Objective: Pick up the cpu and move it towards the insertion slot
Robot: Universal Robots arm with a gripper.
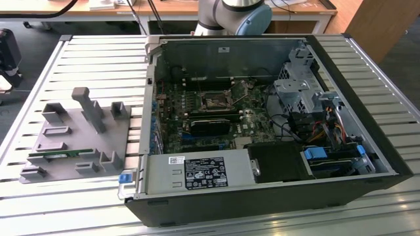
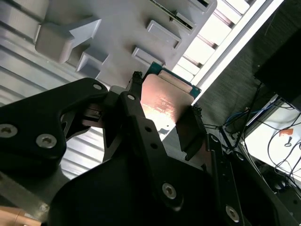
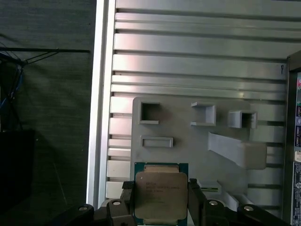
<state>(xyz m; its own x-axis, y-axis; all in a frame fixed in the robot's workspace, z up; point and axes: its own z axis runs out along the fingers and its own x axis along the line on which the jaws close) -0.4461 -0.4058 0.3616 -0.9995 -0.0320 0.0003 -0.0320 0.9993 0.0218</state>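
My jaws are closed on the cpu [image 3: 161,195], pinching two opposite edges, with its metal lid showing in both wrist views [image 2: 167,101]. It hangs in the air above the grey tray [image 3: 188,136], close to the outer edge of the slatted counter [image 3: 188,70].

I judge it to be light, thin and stiff. The lid looks slick and I would expect a delicate underside, so the green rim is the only place to hold it, and a firm, level pinch matters more than force. If it tilts in my hold it could slide out.

The insertion slot [image 1: 215,102] sits deep in the open computer case [image 1: 367,147], well apart from the tray. The air above the counter is free. The tray's tall post [image 1: 88,108] and the case's near wall [image 1: 152,98] stand between. Around the slot itself a black block [image 1: 210,126] and a drive cage [image 1: 295,93] crowd in.
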